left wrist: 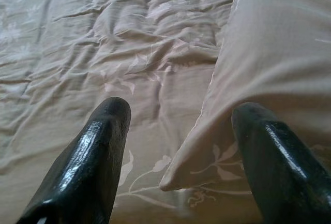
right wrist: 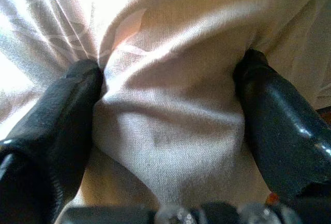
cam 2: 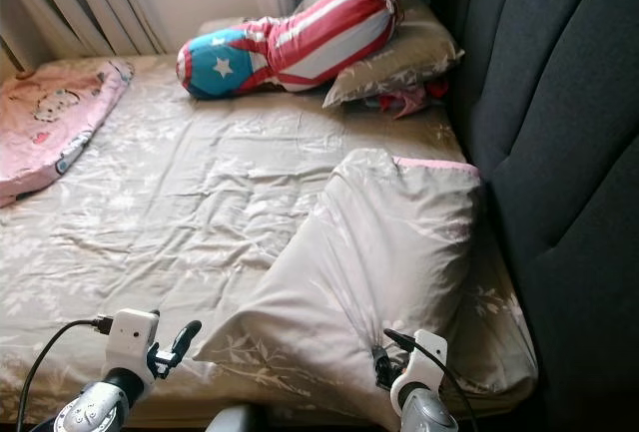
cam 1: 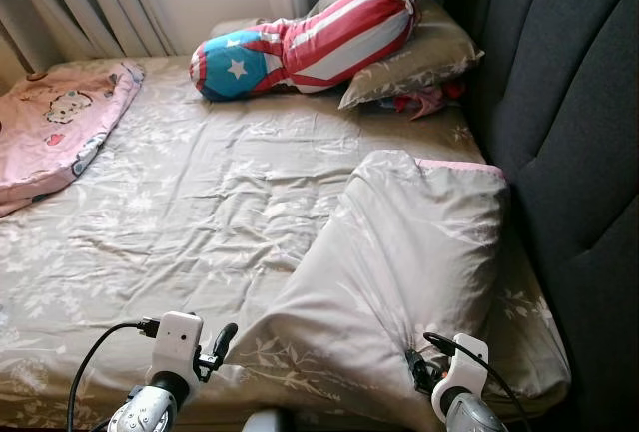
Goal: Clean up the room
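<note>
a unitree g1 stands at the near edge of a bed [cam 1: 200, 213], working on a large beige pillow [cam 1: 409, 252] that lies askew on the wrinkled floral sheet, its far end against the dark padded headboard [cam 1: 569, 133]. the step in hand looks like bed-tidying: taking hold of this pillow to move it to the head of the bed, where a grey-brown pillow [cam 1: 414, 58] and a stars-and-stripes bolster [cam 1: 300, 48] already rest.

the right gripper [right wrist: 165, 79] is pressed into the pillow's near edge, a fold of fabric bunched between its two black fingers [right wrist: 57, 115], which stand wide open without squeezing it. the left gripper [left wrist: 178, 131] hovers with its jaws spread wide and empty; the pillow's near corner lies between and just ahead of its fingertips, not touched.

the next move likely calls for the left gripper to advance onto that corner and pinch it, so both arms can lift the pillow evenly.

a pink cartoon-print blanket [cam 1: 55, 123] sits folded at the far left of the mattress, well apart from the work.
</note>
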Robot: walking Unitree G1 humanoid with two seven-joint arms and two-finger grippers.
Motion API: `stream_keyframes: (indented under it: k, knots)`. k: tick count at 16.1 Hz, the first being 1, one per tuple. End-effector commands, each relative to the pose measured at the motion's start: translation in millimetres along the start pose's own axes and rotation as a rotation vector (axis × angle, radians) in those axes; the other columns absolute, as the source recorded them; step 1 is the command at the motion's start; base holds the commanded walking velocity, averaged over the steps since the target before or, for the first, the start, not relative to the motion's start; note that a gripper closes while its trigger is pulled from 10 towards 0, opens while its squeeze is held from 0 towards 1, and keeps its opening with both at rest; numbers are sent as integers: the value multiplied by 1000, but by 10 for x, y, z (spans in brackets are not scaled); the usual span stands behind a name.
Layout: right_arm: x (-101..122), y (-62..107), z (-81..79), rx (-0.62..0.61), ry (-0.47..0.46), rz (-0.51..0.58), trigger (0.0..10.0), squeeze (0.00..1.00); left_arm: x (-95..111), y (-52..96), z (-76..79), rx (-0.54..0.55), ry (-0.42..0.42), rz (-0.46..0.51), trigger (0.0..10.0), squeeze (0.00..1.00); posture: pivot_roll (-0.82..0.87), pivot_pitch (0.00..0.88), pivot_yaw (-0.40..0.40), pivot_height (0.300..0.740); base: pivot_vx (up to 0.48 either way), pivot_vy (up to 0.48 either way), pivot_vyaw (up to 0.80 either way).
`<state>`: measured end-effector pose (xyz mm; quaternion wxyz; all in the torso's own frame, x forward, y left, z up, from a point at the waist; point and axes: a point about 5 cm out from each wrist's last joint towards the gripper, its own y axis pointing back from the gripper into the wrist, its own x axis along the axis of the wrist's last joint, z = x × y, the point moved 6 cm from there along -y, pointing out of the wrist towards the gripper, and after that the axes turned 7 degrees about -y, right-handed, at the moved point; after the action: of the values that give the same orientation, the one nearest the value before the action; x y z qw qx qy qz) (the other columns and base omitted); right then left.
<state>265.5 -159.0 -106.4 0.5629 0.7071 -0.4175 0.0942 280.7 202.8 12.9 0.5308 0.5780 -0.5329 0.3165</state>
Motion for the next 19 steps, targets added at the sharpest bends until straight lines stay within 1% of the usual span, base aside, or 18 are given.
stream_keyframes:
  k: [1, 5, 9, 12, 15, 19]
  knots:
    - [-502, 75, 0, -2, 17, -175, 0, 0, -4, 24, -28, 7, -3, -10, 10000, 0, 115, 153, 98, 661, 0, 0, 0]
    - [-503, 72, -31, 9, 29, -175, 0, 0, 32, -2, 5, 10, 10, -12, 10000, 0, 108, 142, 89, 661, 0, 0, 0]
    - [-579, 93, -26, 11, 56, -190, 0, 0, 37, -51, 21, 20, 21, -14, 10000, 0, 100, 128, 74, 661, 0, 0, 0]
    - [-570, 93, -21, 12, 54, -186, 0, 0, 68, -74, 34, 19, 24, -6, 10000, 0, 95, 122, 70, 661, 0, 0, 0]
    - [-481, 71, -14, 8, 63, -164, 0, 0, 106, -139, 82, 19, 38, 5, 10000, 0, 81, 101, 60, 661, 0, 0, 0]
    - [-396, 49, -37, 16, 69, -143, 0, 0, 127, -206, 87, 27, 53, 10, 10000, 0, 76, 78, 49, 661, 0, 0, 0]
